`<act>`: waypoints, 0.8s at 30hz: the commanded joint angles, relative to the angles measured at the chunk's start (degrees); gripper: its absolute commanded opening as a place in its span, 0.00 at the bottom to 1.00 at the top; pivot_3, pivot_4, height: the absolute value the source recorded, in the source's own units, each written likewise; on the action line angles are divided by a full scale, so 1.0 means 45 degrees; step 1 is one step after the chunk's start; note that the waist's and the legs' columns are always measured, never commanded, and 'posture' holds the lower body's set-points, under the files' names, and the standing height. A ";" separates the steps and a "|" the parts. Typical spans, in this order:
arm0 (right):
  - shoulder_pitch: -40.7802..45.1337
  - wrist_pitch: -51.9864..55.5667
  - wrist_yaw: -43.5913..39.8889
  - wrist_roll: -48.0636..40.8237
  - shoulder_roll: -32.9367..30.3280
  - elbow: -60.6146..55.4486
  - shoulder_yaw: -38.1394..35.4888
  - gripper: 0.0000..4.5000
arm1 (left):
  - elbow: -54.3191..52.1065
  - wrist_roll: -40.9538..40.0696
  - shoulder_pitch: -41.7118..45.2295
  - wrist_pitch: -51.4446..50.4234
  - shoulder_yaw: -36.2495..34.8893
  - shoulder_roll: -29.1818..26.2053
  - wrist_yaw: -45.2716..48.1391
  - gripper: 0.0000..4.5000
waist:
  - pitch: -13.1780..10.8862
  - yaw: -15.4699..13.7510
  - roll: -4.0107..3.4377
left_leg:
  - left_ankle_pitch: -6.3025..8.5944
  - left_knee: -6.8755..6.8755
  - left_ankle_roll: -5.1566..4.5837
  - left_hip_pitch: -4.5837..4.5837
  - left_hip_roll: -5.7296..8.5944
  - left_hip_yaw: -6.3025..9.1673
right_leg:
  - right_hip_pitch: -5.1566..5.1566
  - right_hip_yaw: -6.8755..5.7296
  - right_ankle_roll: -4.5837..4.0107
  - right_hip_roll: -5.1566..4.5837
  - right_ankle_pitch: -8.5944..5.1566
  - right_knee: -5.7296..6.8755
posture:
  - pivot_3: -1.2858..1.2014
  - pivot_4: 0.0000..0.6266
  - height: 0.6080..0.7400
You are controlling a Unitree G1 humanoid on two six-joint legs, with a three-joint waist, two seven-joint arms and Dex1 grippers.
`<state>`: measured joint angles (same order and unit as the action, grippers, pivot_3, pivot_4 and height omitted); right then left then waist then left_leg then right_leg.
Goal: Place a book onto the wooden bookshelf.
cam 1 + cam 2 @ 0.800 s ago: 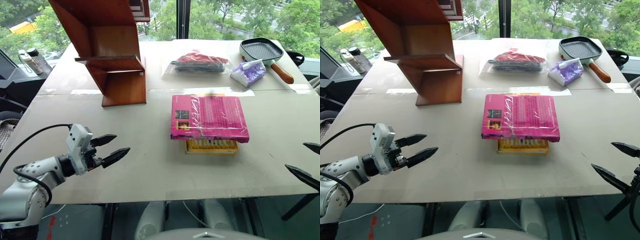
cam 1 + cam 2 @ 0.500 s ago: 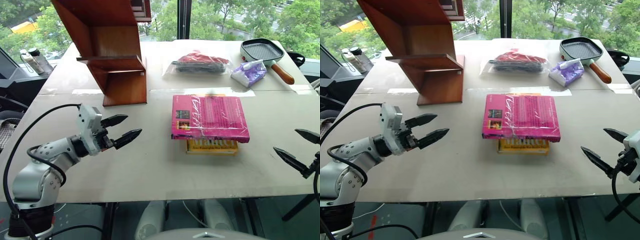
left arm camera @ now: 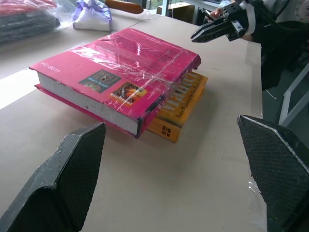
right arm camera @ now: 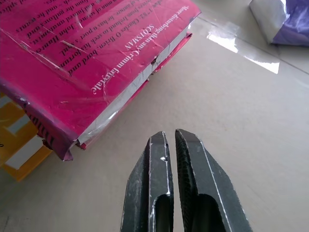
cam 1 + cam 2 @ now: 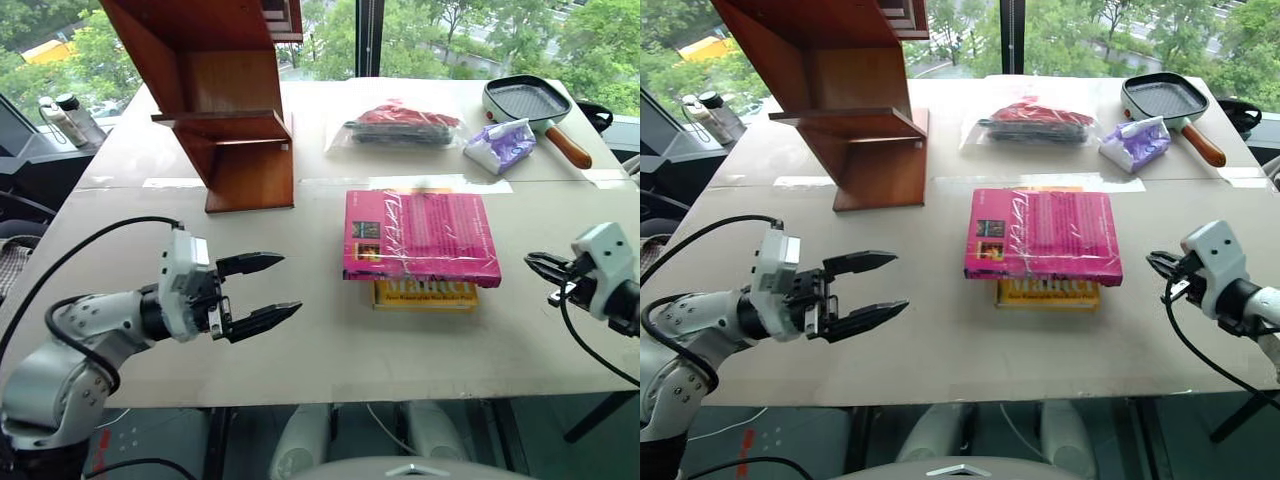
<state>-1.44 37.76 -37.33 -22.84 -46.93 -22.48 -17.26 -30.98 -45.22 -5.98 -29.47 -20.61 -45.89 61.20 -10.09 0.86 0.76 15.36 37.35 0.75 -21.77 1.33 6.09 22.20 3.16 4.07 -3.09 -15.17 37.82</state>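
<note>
Pale table [image 5: 300, 350] fills the frame, windows with green trees behind; you see the wooden bookshelf [image 5: 225, 110] standing at upper left; the book [image 5: 418, 235], pink and wrapped in plastic, lies flat at centre on a yellow book [image 5: 425, 291]; your left gripper [image 5: 262, 290] at lower left has its fingers spread wide, holding nothing; your right gripper [image 5: 540, 265] at right edge, near the book, has fingers pressed together, empty.
</note>
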 commanded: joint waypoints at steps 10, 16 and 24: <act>0.2083 0.3277 0.1892 0.0263 0.0323 -0.0850 0.1551 0.00 | -0.0806 -0.1269 -0.0887 0.0246 -0.1161 -0.0137 0.0654 1.00 | -0.0002 -0.0001 0.0001 | 0.0000 0.0000 0.0000 -0.0004 0.0000 0.0010 | 0.0004 -0.0010 -0.0001 0.0003 0.0000 -0.0001 | 0.52 0.24 1.00; 0.2769 0.3910 0.2282 0.0059 0.1125 -0.1186 0.2243 0.00 | -0.0936 -0.1427 -0.1208 0.0078 -0.1262 -0.0020 0.0402 1.00 | -0.0004 0.0046 -0.0001 | 0.0000 -0.0001 0.0000 -0.0007 -0.0001 0.0005 | 0.0014 -0.0005 -0.0001 0.0008 0.0000 0.0001 | 0.52 0.24 1.00; 0.2944 0.4388 0.2907 0.0183 0.2393 -0.1676 0.2985 0.00 | -0.0953 -0.1180 -0.1688 0.0155 -0.1153 -0.0077 0.0409 1.00 | -0.0004 0.0036 0.0000 | 0.0000 -0.0003 0.0000 -0.0016 -0.0002 0.0008 | 0.0024 -0.0006 -0.0001 0.0007 0.0000 0.0002 | 0.52 0.24 1.00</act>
<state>10.64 57.49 -25.48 -22.06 -36.95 -28.25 -4.04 -33.25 -50.19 -13.15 -29.51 -24.74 -45.89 63.23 -10.10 1.02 0.76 15.36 37.33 0.75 -21.84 1.32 6.13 22.31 3.13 4.07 -3.06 -15.17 37.82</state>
